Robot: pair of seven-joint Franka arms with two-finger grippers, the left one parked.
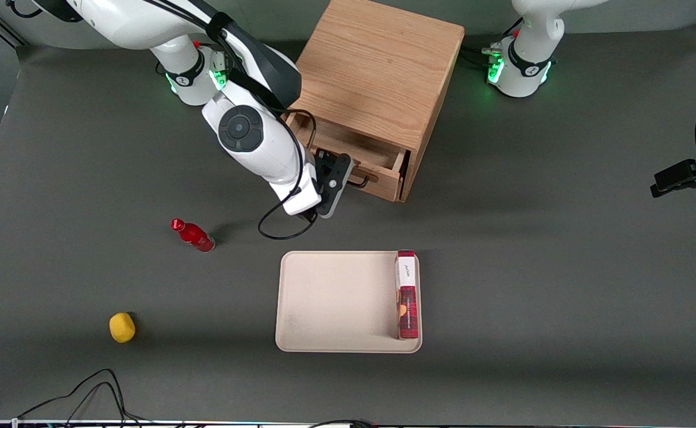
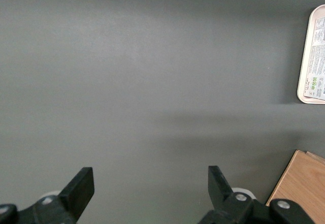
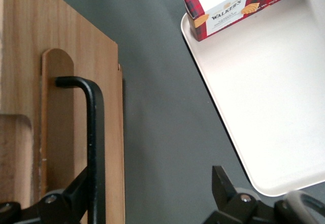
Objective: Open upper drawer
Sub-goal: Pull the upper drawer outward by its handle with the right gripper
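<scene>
1. Oak cabinet point(image 1: 378, 71) stands on the dark table point(image 1: 562, 267), with its upper drawer point(image 1: 357, 156) pulled partway out toward the front camera; what shows of the drawer's inside is bare wood.
2. Its thin black wire handle point(image 3: 95, 132) runs along the drawer front. In the front view the gripper point(image 1: 348, 175) sits right at that front, next to the handle.
3. The gripper's jaws are spread: the right wrist view shows one finger point(image 3: 76, 193) against the handle bar and the other well away from it over the table, so nothing is clamped.
4. Nearer the front camera than the cabinet lies a beige tray point(image 1: 336, 297). It holds one red tartan biscuit box point(image 1: 407, 295), lying along the tray edge toward the parked arm's end; the remaining tray floor is bare.
5. Only the right wrist view lets the box's print be read: "Walkers".
6. Only the front view shows a red bottle point(image 1: 193, 235) lying on its side and a yellow lemon-like object point(image 1: 122, 327), both toward the working arm's end of the table.
7. The left wrist view adds a tray corner and a cabinet corner.
</scene>
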